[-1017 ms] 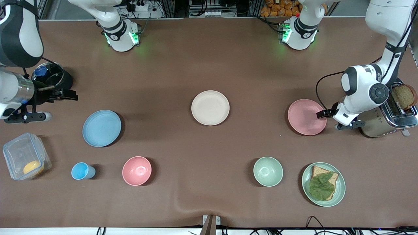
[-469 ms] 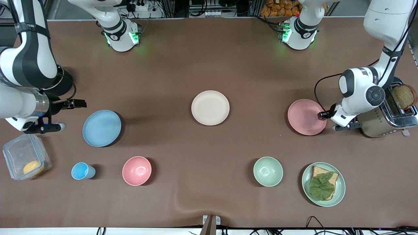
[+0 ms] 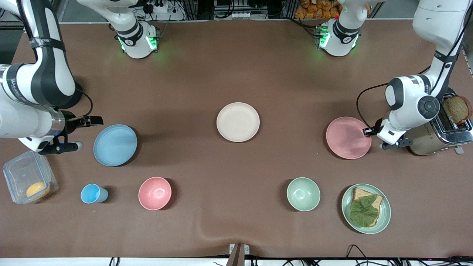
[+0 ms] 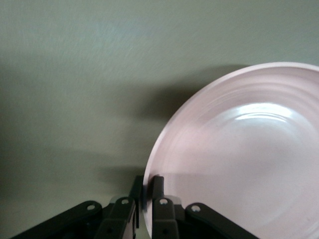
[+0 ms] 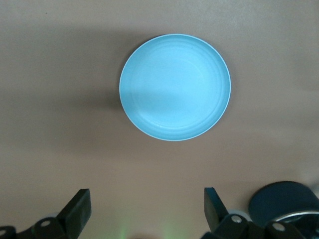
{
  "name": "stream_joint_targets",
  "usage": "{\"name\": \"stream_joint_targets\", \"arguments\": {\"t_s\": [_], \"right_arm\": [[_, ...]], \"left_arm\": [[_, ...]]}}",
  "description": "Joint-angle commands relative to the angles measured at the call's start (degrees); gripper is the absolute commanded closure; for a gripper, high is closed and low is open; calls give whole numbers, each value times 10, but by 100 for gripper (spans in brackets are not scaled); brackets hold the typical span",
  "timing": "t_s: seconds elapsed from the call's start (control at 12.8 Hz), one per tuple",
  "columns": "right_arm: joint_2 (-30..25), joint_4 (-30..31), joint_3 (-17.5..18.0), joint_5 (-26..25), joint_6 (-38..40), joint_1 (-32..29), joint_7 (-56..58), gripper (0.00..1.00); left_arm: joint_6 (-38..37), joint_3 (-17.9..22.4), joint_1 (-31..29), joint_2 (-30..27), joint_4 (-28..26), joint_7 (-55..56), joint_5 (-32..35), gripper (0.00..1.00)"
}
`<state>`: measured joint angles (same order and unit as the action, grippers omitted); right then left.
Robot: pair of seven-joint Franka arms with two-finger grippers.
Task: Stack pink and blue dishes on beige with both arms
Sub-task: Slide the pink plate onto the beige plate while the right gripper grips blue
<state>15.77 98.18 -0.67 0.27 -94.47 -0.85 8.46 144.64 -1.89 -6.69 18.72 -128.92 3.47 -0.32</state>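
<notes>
On my feed the left gripper (image 3: 369,131) has its fingers pinched together on the rim of the pink plate (image 3: 348,137), at the edge that faces the toaster (image 3: 439,135). In the left wrist view the two dark fingers (image 4: 158,186) sit one on each side of that rim, with the pink plate (image 4: 239,154) spreading away from them and its shadow thrown on the table (image 4: 75,74) beside it. The plate still rests on the table.

My right gripper (image 3: 90,120) hangs high up, well short of the blue plate (image 3: 115,145), on the side toward the right arm's end of the table, and touches nothing. I see its fingers (image 5: 79,206) spread wide in the right wrist view, with the blue plate (image 5: 175,86) lying flat ahead of them, well clear of both tips.

The beige plate (image 3: 238,122) lies bare between the two grippers, about midway along the table (image 3: 236,66), well apart from either claw. I read the blue plate as much closer to the right gripper than the beige plate is to anything I hold.
</notes>
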Motion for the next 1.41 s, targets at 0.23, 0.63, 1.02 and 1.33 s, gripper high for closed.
{"name": "stream_joint_targets", "arguments": {"t_s": [0.23,0.63,1.02,1.33], "right_arm": [[1,74,2,-7,-96,-13,20,0],[51,104,3,-7,-189,-48,91,0],[117,102,3,-6,-261,-77,154,0],[148,92,3,-5,-277,-81,163,0]], "left_arm": [[-116,-100,0,-64,75,26,-75,100],[-132,-207,20,-31,148,204,-76,100],[-124,-215,112,1,166,325,-75,100],[-109,-215,170,11,156,405,-70,100]]}}
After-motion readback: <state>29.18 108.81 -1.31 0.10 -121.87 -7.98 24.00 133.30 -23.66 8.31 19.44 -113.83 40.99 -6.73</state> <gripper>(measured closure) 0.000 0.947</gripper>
